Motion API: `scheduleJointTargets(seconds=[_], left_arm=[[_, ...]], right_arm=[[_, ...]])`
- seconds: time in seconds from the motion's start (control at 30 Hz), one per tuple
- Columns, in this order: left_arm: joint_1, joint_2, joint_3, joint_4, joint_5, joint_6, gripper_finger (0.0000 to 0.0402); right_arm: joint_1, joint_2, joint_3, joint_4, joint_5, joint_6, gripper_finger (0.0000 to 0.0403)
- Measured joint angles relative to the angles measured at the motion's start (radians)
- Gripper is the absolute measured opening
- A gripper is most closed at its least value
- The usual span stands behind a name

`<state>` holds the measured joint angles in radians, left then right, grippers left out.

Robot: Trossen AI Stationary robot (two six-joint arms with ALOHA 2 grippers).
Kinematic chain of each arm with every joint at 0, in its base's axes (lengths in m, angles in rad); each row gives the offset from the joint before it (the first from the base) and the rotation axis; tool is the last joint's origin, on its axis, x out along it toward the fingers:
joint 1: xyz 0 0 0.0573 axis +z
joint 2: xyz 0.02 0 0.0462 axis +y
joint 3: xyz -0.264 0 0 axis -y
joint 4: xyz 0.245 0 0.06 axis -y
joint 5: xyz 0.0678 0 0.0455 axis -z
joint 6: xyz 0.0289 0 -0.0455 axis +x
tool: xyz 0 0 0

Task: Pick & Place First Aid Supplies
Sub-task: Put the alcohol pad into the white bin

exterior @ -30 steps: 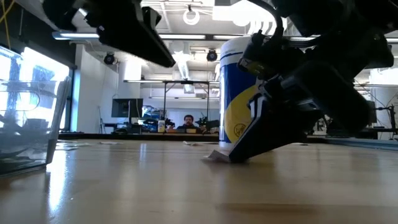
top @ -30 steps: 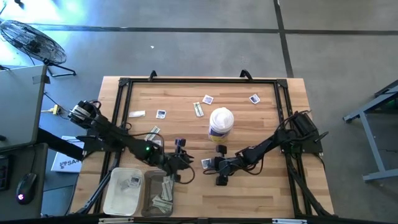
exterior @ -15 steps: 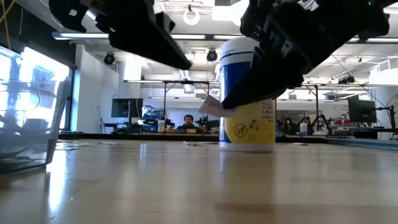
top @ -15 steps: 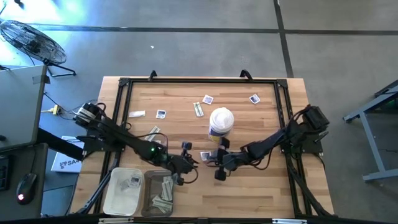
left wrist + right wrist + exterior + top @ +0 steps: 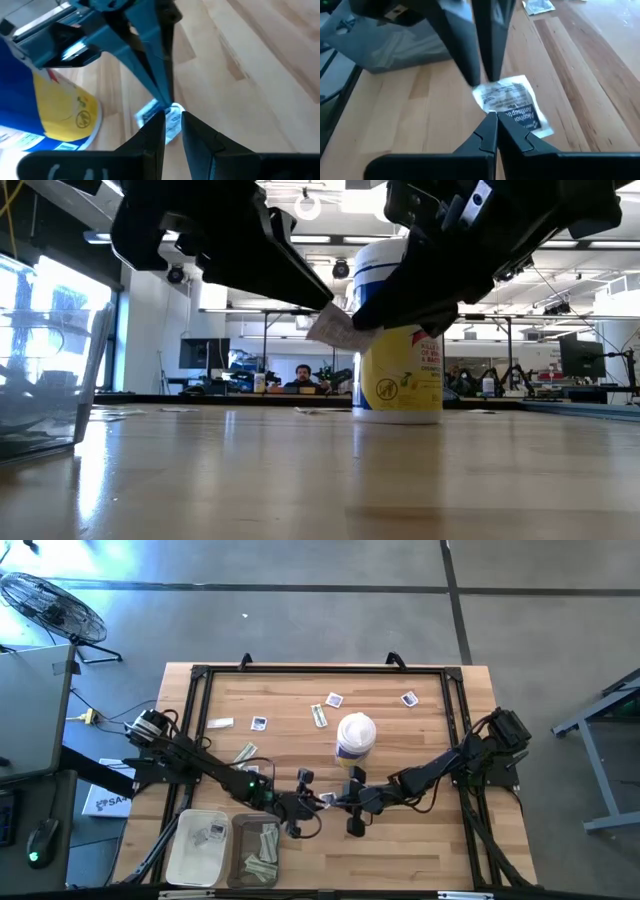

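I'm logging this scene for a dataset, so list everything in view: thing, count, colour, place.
Held packet: one, white with blue print, in the air mid-table between both grippers.
Loose square packets: four, white and blue, far half of the table and beside the left arm.
Strip packets: three loose, pale green-white.
Canister: one, white lid, blue and yellow label, table centre.
Bins: two, near left corner; the white one holds a square packet, the clear one holds strips.
Table: one, light wood, black frame.
Fan: one, on the floor, far left.
Person: one, far background.
Left gripper: part open around the packet.
Right gripper: pinching the packet.
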<state>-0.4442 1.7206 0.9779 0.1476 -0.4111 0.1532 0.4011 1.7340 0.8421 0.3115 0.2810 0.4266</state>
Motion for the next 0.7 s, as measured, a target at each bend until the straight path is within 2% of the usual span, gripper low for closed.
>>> scheduleJointTargets(seconds=[0.37, 0.7], left_arm=[[-0.001, 0.000, 0.000, -0.046, 0.033, 0.014, 0.0060], [-0.001, 0.000, 0.000, -0.037, 0.041, 0.139, 0.0060]], right_arm=[[0.000, -0.001, 0.001, 0.022, -0.022, -0.008, 0.0001], [0.000, -0.002, 0.001, 0.017, -0.027, 0.001, 0.0002]])
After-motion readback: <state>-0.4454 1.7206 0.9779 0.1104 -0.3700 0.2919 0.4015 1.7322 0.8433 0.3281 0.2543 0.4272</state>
